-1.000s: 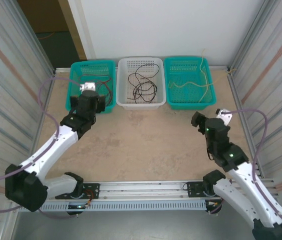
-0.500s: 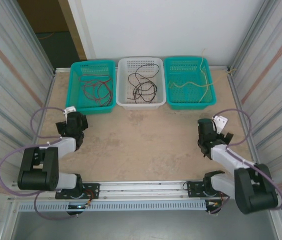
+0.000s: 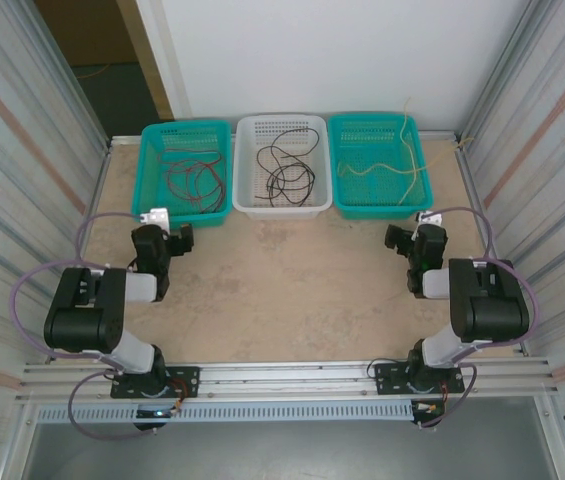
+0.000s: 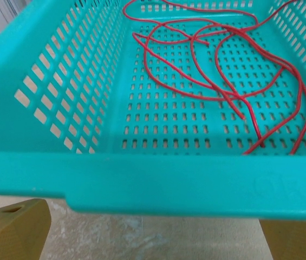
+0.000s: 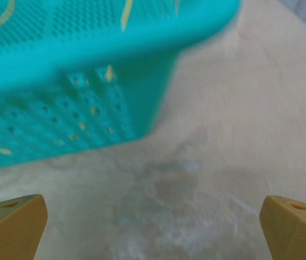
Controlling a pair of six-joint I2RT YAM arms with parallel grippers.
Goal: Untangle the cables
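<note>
The red cables [image 3: 190,180] lie loose in the left teal basket [image 3: 152,170]. A black cable bunch [image 3: 284,172] sits in the white basket [image 3: 252,200], and the yellow cables [image 3: 382,168] rest in the right teal basket [image 3: 342,200]. My left gripper [image 3: 169,236] is low on the table just in front of the left basket, open and empty. In the left wrist view the red cables [image 4: 217,65] spread over the basket floor beyond its near rim [image 4: 158,184], with my left gripper [image 4: 153,241] below it. My right gripper [image 3: 407,238] is open and empty near the right basket's front corner [image 5: 88,108].
Both arms are folded back over their bases, with pale-purple hoses [image 3: 92,225] looping beside them. Corrugated metal walls [image 3: 22,170] close in both sides. The three baskets line the far edge of the beige table [image 3: 282,290].
Both arms have pulled back and folded down toward their bases. The left gripper left the red-cable basket and now sits low in front of it; the right gripper dropped too.
</note>
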